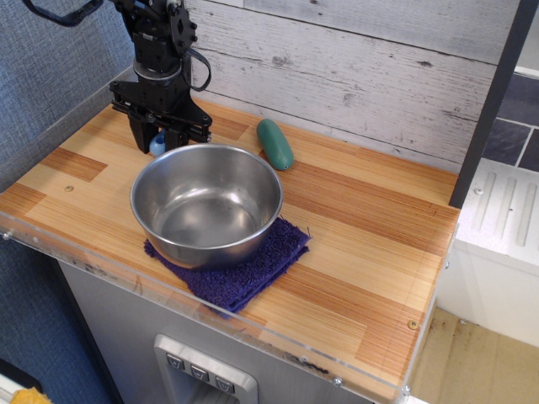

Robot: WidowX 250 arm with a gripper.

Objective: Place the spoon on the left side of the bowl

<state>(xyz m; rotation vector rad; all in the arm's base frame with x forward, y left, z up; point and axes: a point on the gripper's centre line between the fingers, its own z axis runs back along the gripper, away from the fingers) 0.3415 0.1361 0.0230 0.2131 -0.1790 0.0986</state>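
Observation:
The large steel bowl point(207, 220) stands on a purple cloth near the front of the wooden counter. My gripper point(157, 143) is low over the counter just behind the bowl's far-left rim, pointing down. Its fingers close around the spoon point(157, 147), of which only a small light-blue part shows between them. The spoon's grey scoop end is hidden. The spoon is close to the counter surface; I cannot tell whether it touches.
A dark green oblong object point(274, 144) lies behind the bowl to the right. The purple cloth point(253, 269) sticks out under the bowl's front right. A plank wall runs along the back, a blue wall on the left, and a dark post point(493, 101) on the right.

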